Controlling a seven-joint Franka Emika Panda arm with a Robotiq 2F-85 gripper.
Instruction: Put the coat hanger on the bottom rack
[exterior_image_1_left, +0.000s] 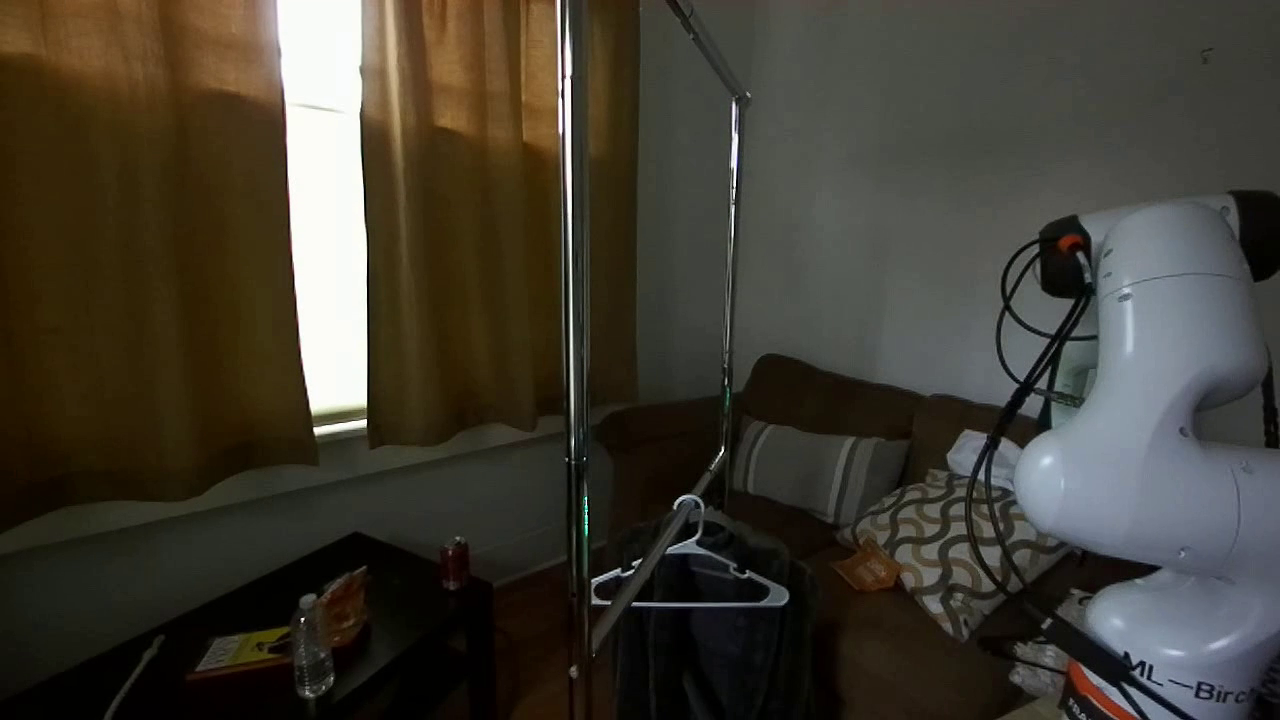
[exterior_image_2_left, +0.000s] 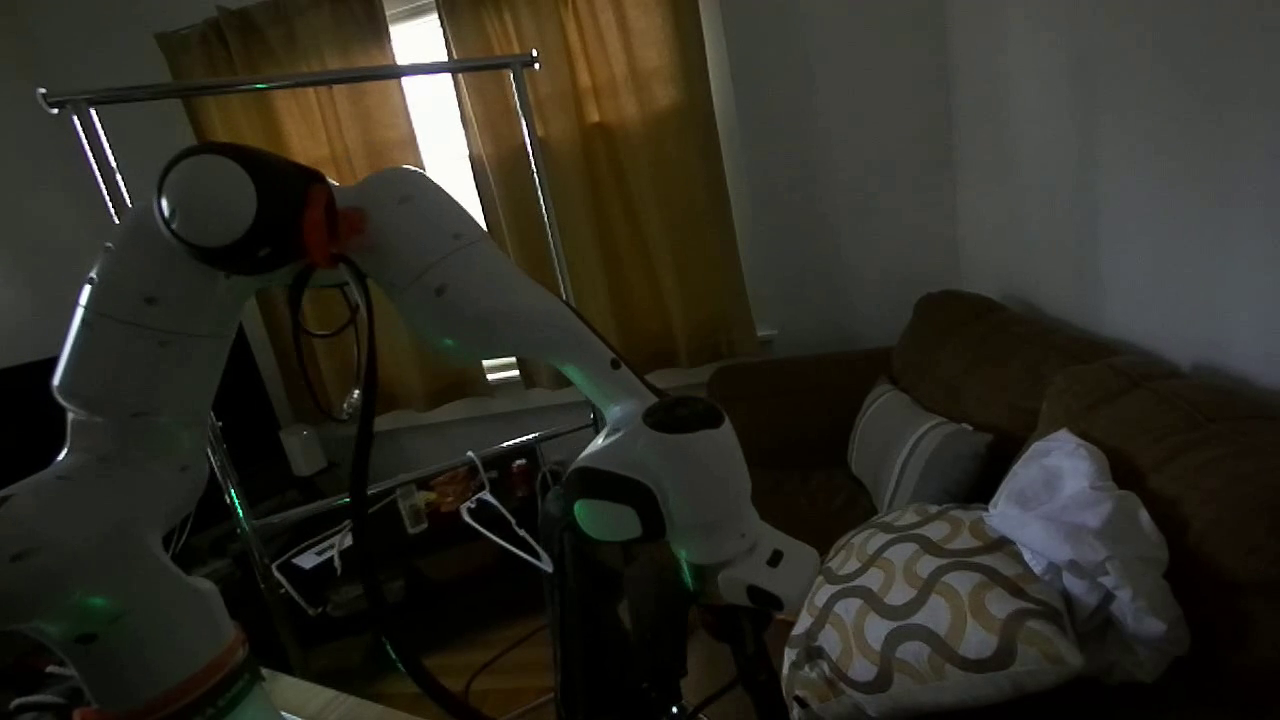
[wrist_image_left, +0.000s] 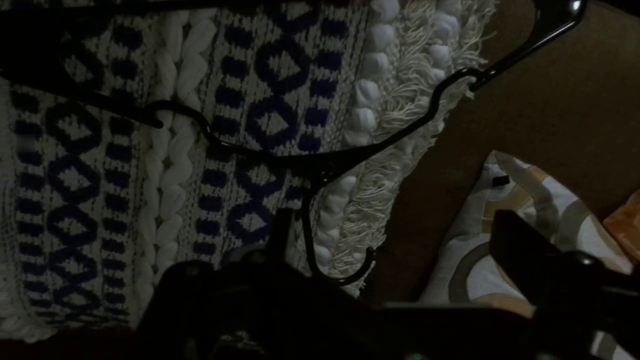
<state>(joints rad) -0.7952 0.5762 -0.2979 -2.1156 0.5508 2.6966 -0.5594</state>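
A white coat hanger (exterior_image_1_left: 740, 604) hangs by its hook from the bottom rack (exterior_image_1_left: 640, 580), the low chrome bar of the stand; both show in both exterior views. In the wrist view a black coat hanger (wrist_image_left: 325, 165) lies over a patterned blue-and-white cloth, its hook towards the fingers. My gripper (wrist_image_left: 395, 230) is open, its dark fingers wide apart. The black hook (wrist_image_left: 367, 260) is seen between them, close beside the left finger (wrist_image_left: 282, 227), and nothing grips it. In an exterior view the hand (exterior_image_2_left: 770, 575) is low by the sofa; its fingertips are hard to make out there.
Something dark like a garment (exterior_image_1_left: 720, 650) is below the low bar. The stand's post (exterior_image_1_left: 575, 300) rises to a high rail (exterior_image_2_left: 300, 80). A brown sofa (exterior_image_1_left: 900, 650) bears a wavy-patterned pillow (exterior_image_2_left: 930, 620) and white cloth (exterior_image_2_left: 1080, 520). A dark table (exterior_image_1_left: 400, 570) holds a bottle (exterior_image_1_left: 312, 650).
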